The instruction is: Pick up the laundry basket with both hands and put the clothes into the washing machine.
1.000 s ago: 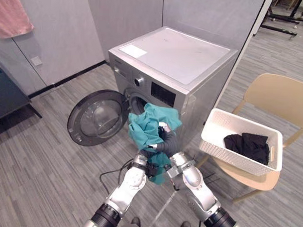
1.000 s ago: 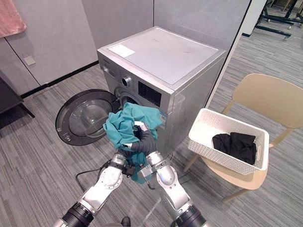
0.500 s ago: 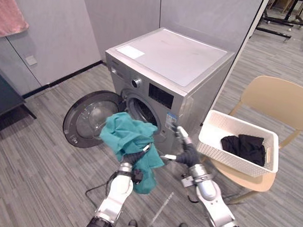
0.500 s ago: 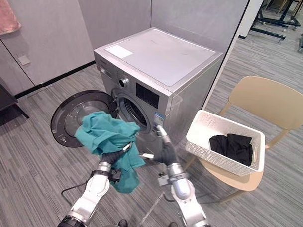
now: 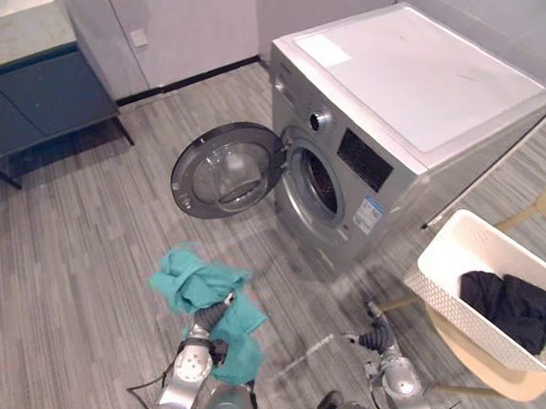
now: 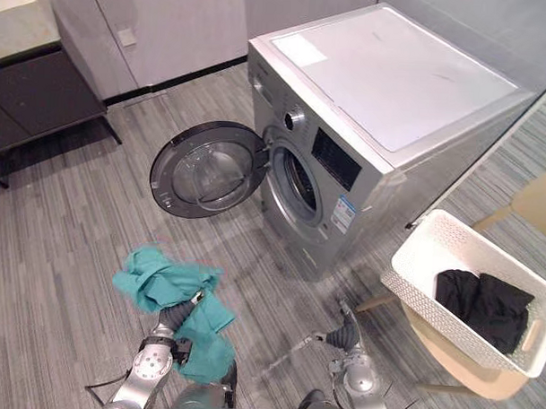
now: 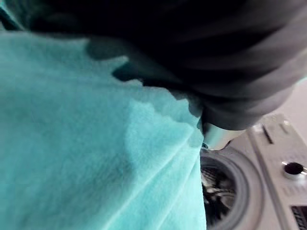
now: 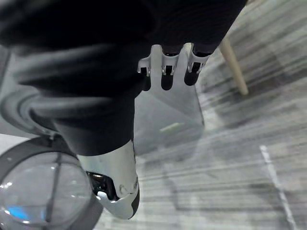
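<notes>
- Washing machine [image 5: 412, 75], silver-grey with a flat pale top, stands at the upper right of the head views. Its front faces the robot's left.
- Round door [image 5: 225, 170] of the machine is swung fully open to the left, and the drum opening [image 5: 317, 181] beside it is dark and uncovered.
- Dark low bench [image 5: 44, 93] stands against the wall at the upper left, well apart from the machine.
- Tan chair [image 5: 511, 381] stands to the right of the machine, and its seat carries the basket.
- White lattice laundry basket [image 5: 446, 260] rests on that chair seat, with neither hand touching it.
- Teal garment [image 5: 194, 287] is bunched up over the left hand, low in front of the robot. One flap of it hangs down beside the wrist. It is near the open door but well apart from the drum opening.
- Black clothes [image 5: 510, 307] lie in a heap inside the basket, toward its far right end.
- Left hand [image 5: 213, 317] sits under the teal garment, which drapes over it. The hand grips the cloth.
- Right hand [image 5: 374, 337] hangs low over the floor between the garment and the chair. Its fingers [image 8: 165, 76] are loosely straight, the thumb [image 8: 120, 191] stands apart, and it holds nothing.
</notes>
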### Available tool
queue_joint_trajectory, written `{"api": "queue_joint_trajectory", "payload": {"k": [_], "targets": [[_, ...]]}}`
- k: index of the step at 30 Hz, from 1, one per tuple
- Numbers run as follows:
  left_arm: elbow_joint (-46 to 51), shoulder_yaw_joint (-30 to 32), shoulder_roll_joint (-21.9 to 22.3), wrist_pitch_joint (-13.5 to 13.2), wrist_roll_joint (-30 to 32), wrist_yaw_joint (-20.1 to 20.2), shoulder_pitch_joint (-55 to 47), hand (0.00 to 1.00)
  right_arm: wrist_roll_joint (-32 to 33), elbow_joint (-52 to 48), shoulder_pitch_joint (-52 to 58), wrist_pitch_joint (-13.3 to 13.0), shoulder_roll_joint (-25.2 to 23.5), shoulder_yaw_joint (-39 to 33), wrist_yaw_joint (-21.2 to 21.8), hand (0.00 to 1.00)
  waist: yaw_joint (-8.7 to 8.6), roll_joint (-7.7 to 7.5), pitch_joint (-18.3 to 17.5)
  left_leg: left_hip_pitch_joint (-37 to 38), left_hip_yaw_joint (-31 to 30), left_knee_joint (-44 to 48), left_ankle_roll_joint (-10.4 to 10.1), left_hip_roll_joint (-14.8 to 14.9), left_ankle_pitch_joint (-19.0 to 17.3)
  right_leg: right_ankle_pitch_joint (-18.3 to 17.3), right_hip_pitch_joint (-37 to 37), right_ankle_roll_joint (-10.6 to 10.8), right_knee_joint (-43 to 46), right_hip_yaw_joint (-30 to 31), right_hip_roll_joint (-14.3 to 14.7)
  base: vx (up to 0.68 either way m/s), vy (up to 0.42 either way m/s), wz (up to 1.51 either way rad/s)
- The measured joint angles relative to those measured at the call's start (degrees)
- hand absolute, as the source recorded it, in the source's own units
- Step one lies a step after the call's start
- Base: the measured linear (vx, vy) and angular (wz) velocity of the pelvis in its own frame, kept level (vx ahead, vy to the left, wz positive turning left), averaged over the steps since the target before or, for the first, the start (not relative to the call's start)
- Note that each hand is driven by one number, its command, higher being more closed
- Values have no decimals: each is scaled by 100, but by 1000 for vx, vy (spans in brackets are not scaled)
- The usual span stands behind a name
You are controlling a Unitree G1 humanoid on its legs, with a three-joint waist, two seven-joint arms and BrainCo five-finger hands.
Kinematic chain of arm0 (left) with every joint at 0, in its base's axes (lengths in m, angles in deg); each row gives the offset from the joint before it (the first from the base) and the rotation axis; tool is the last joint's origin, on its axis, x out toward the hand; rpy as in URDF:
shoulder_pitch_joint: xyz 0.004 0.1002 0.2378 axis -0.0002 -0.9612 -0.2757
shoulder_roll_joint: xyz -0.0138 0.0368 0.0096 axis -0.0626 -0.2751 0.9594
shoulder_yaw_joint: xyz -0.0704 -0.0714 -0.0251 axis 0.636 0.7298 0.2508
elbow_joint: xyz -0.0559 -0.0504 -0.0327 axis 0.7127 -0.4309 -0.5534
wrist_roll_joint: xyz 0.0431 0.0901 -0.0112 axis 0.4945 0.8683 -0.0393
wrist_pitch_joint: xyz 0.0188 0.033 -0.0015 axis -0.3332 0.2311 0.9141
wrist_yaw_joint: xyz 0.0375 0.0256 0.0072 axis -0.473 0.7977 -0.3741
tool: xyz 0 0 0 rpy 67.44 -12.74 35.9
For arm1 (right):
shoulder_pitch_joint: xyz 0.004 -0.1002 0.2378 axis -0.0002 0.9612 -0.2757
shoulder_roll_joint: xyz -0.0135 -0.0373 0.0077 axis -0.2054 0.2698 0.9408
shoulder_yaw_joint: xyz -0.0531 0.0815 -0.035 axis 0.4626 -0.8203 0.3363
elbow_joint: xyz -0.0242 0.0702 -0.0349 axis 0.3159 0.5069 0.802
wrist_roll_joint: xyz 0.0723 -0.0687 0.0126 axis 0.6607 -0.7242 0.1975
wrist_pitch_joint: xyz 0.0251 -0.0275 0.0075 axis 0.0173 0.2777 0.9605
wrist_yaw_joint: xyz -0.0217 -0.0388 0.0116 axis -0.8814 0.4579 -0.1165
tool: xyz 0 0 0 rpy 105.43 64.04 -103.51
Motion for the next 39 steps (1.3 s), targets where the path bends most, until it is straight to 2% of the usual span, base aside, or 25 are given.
{"api": "queue_joint_trajectory", "payload": {"k": [1, 2, 3, 4, 5, 7, 9, 11, 12, 13, 14, 16, 17, 18, 20, 23, 26, 27, 28, 29, 30, 33, 36, 38, 39], "targets": [[0, -51, 14, 30, 1, 47, -92, 100, 1, -8, 129, 57, 27, -14, 8, 0, -28, -10, 71, 22, -198, 301, 101, -139, -300, -76, -103, -134, 808, 288, -304, 113, 120, 62], [0, -68, 12, 40, 1, 74, -101, 100, 1, -13, 169, 60, 32, -35, 13, 0, -61, -27, 93, 40, -316, 406, 138, -200, -392, -31, -244, -316, 1254, 587, -416, 192, 131, 81], [-3, -59, -21, 59, 1, 100, -150, 100, 2, -12, 280, 68, 10, -44, 25, 0, -157, -46, 135, 156, -531, 543, 219, -264, -539, 266, -719, -712, 2188, 1476, -442, 266, 96, 83], [-33, -58, -55, 89, 4, 99, -160, 100, 4, -10, 368, 67, -43, -38, 43, 0, -189, 16, 190, 208, -721, 607, 258, -246, -639, -95, -1042, -413, 2538, 2216, -106, 282, 67, 78], [-51, -37, -72, 95, 3, 96, -159, 100, 11, -10, 378, 66, -58, -33, 69, 0, -218, -3, 205, 255, -788, 590, 270, -226, -670, -244, -1166, -381, 2565, 2406, 85, 290, 20, 61], [-115, -14, -175, 98, 2, 86, -98, 100, 39, -11, 319, 59, -30, 36, 108, 0, -297, -38, 341, 604, -916, 336, 290, -195, -707, -394, -1641, -405, 2238, 2412, 520, 299, -6, 37], [-205, -50, -159, 98, 2, 92, -8, 100, 94, -10, 298, 58, -6, 72, 107, 0, -309, -11, 372, 823, -947, 173, 256, -150, -742, -307, -1923, -425, 1598, 2197, 735, 349, -65, 22], [-239, -66, -108, 96, 10, 104, 158, 100, 156, -26, 270, 57, 7, 68, 108, 0, -402, -7, 422, 1137, -1106, 52, 53, -137, -857, 300, -2066, -515, 293, 2084, 987, 388, -105, 48], [-257, -85, -108, 96, 9, 101, 199, 100, 164, -41, 257, 57, 13, 69, 107, 0, -458, -28, 421, 1186, -1175, 25, -16, -118, -900, 635, -2037, -610, 192, 2132, 1041, 482, -178, 83], [-320, -167, -73, 92, 16, 112, 275, 100, 169, -51, 234, 63, 43, 58, 109, 0, -580, 62, 408, 1335, -1297, 49, -130, -10, -914, 930, -1916, -881, 283, 2052, 1118, 495, -183, 68], [-319, -234, -60, 82, 25, 127, 312, 100, 175, -54, 173, 61, 48, 53, 110, 0, -577, 101, 402, 1230, -1266, 242, -224, 55, -875, 823, -1889, -908, 284, 2013, 1154, 591, -234, 53], [-328, -416, 10, 88, 118, 147, 423, 100, 201, -68, 38, 56, 57, 67, 119, 0, -567, 210, 484, 606, -996, 1890, -581, 274, -652, 566, -1556, -1023, 188, 1942, 1322, 527, -228, -4], [-329, -536, 77, 89, 119, 177, 403, 100, 218, -72, 36, 57, 64, 106, 114, 0, -535, 327, 547, 252, -819, 3221, -690, 558, -133, 483, -1098, -1143, -31, 1974, 1573, 486, -182, -35], [-330, -565, 102, 90, 119, 214, 395, 100, 224, -70, 35, 57, 72, 161, 108, 0, -487, 335, 566, 69, -752, 3773, -672, 725, -16, 462, -879, -1176, -139, 2045, 1667, 391, -122, -68], [-334, -889, 122, 86, 129, 259, 543, 100, 228, -172, -12, 53, 35, 177, 96, 0, -414, 218, 625, -403, -393, 4683, -371, 951, -228, 457, -273, -1186, -487, 2348, 1798, 429, -108, -80], [-324, -1129, 202, 77, 261, 264, 750, 100, 312, -244, -99, 49, 57, 143, 82, 0, -418, 181, 642, -708, -311, 3828, -276, 892, -432, 463, -32, -1177, -724, 2791, 1825, 350, -11, -86], [-325, -1288, 248, 78, 369, 280, 947, 100, 325, -142, -271, 56, -89, 164, 91, 0, -392, 132, 697, -750, -1252, 2003, -364, 323, -477, 484, 46, -1140, -700, 3560, 1837, 269, 160, -125], [-325, -1297, 250, 77, 369, 293, 1002, 100, 326, -51, -344, 53, -119, 169, 74, 0, -387, 135, 699, -700, -1784, 1307, -476, 157, -399, 470, 72, -956, -690, 3866, 1847, 303, 302, -159], [-329, -1297, 280, 76, 367, 315, 1005, 100, 324, -9, -347, 49, -90, 207, 75, 0, -344, 269, 690, -560, -2156, 681, -679, 152, 17, 402, 119, -753, -688, 4199, 1955, 307, 347, -169], [-332, -1299, 328, 73, 367, 330, 996, 100, 324, -14, -340, 43, -32, 220, 74, 0, -307, 419, 671, -532, -2264, 523, -753, 261, 476, 338, 135, -646, -688, 4383, 2080, 285, 423, -180], [-431, -1304, 367, 58, 366, 360, 1067, 100, 321, 27, -383, 56, 5, 258, 74, 0, -296, 510, 709, -544, -2135, 743, -630, 388, 355, 158, 170, -415, -684, 4721, 2182, 151, 359, -146], [-562, -1341, 42, 66, 365, 360, 1216, 100, 315, -2, -357, 48, -99, 300, 87, 0, -286, 169, 720, -429, -1364, 587, -519, 247, 291, 269, -162, -193, -682, 5322, 1848, 24, 276, -120], [-647, -1269, -98, 69, 365, 357, 1064, 100, 313, 8, -360, 50, -102, 476, 91, 0, -293, 112, 702, -232, -650, 479, -287, 231, 172, 443, -322, 54, -810, 5795, 1698, -71, 207, -127], [-769, -1150, -111, 93, 360, 349, 1049, 100, 265, 84, -486, 61, -94, 651, 90, 0, -306, 118, 698, -206, -88, 402, -152, 336, 121, 719, -658, 11, -785, 5104, 1498, -102, 109, -136], [-766, -1068, -126, 99, 353, 349, 1050, 100, 210, 192, -517, 64, -100, 708, 89, 0, -302, 117, 700, -209, 139, 396, -83, 419, 114, 687, -797, -90, -620, 4306, 1341, -87, 25, -92]]}}
